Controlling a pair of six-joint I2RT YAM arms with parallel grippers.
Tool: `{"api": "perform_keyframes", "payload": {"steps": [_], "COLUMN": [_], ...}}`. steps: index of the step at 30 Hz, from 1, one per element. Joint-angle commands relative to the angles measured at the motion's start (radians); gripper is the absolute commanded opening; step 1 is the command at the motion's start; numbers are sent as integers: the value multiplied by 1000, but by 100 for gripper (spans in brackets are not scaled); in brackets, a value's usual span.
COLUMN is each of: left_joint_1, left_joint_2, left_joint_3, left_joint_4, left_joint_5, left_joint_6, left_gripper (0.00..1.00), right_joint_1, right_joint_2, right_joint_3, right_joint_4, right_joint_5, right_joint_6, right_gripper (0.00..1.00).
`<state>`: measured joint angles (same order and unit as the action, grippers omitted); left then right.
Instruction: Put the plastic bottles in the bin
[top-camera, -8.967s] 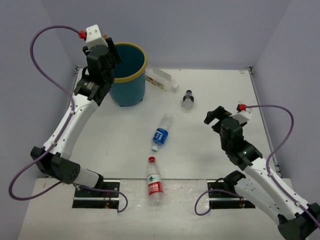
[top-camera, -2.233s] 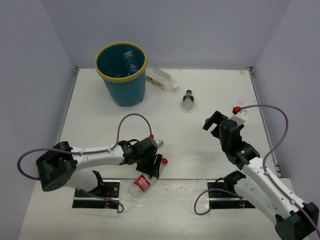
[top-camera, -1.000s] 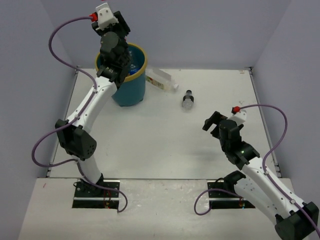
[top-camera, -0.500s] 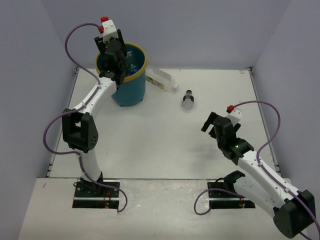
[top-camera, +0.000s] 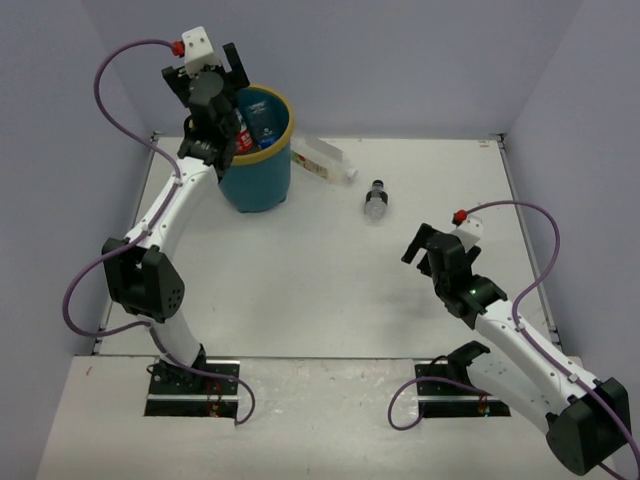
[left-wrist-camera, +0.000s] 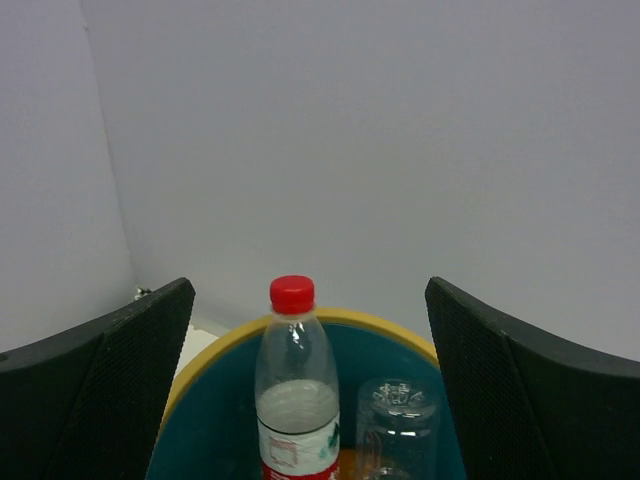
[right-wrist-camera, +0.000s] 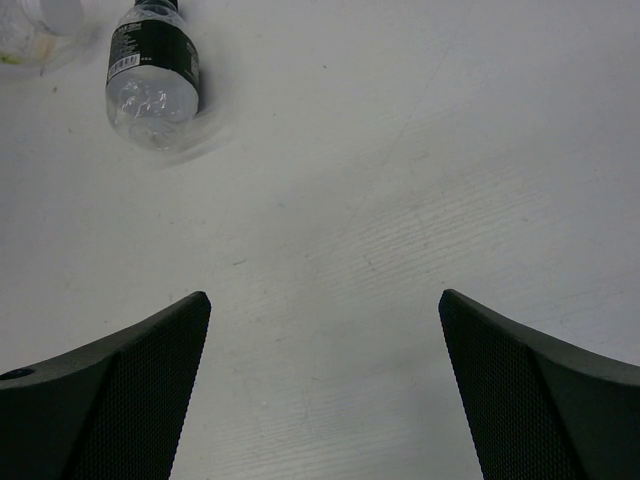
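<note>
The teal bin (top-camera: 262, 185) with a yellow rim (left-wrist-camera: 402, 336) stands at the table's back left. My left gripper (top-camera: 210, 82) hangs over its near-left rim, open. A red-capped, red-labelled plastic bottle (left-wrist-camera: 293, 392) is upright inside the bin between my left gripper's (left-wrist-camera: 308, 287) spread fingers, touching neither. Beside it is an upturned clear bottle (left-wrist-camera: 398, 422) with a blue label. A dark-capped bottle (top-camera: 376, 198) and a clear bottle (top-camera: 322, 160) lie on the table. My right gripper (top-camera: 420, 246) hovers open and empty, short of the dark-capped bottle (right-wrist-camera: 152, 72).
Grey walls close the table at the back and both sides. The clear bottle (right-wrist-camera: 38, 22) lies just right of the bin. The right arm's red-tipped cable (top-camera: 520, 215) loops over the right side of the table.
My left gripper has opened and let go of the red-labelled bottle, which now sits in the bin; the wrist shifted a little left. The right arm moved lower.
</note>
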<state>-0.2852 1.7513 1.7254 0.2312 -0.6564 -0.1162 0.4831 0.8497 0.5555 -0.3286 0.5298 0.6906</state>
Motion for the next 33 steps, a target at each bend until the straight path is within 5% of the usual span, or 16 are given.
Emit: {"api": "perform_keyframes", "payload": {"steps": [1, 7, 12, 19, 25, 33], "left_joint_1": [8, 7, 8, 8, 8, 8], "left_joint_2": [-127, -295, -547, -755, -853, -977], "left_joint_3": [0, -139, -467, -814, -849, -873], "left_joint_4": [-116, -422, -489, -573, -781, -791], "left_joint_5": [97, 252, 143, 376, 287, 327], "left_joint_6": [-98, -254, -387, -461, -531, -524], "left_gripper": [100, 100, 100, 100, 100, 100], "right_joint_1": [-8, -36, -68, -125, -133, -135], "right_joint_2": [15, 189, 441, 869, 1133, 1308], "right_joint_3": [75, 210, 404, 746, 1003, 1145], "right_joint_4": [45, 112, 114, 4, -135, -197], "right_joint_5": [-6, -133, -227, -319, -372, -372], "right_joint_6": [-26, -88, -156, -201, -214, -194], "right_gripper": [99, 99, 99, 99, 99, 99]}}
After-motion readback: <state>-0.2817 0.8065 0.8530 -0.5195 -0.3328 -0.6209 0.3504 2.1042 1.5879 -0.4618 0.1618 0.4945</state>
